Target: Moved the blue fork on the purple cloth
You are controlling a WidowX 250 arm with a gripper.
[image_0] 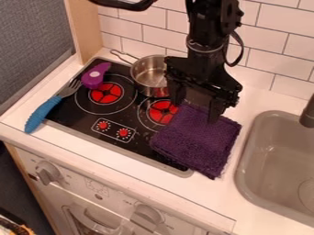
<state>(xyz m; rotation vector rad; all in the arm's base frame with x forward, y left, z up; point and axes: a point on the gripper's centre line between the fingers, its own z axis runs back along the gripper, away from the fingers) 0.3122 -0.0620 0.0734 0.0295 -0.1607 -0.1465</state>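
The black gripper hangs over the back end of the purple cloth, its fingers apart and pointing down. Folded into a thick pad, the purple cloth lies across the stove's right edge and onto the white counter. The blue fork is at the stove's left side, well away from the gripper. Its blue handle crosses the stove edge onto the counter, and its metal tines point toward the back. Whether the fingertips touch the cloth, I cannot tell.
A metal pot stands at the back of the black stove, left of the gripper. A purple toy lies near the fork's tines. The grey sink is at the right, and a tiled wall rises behind.
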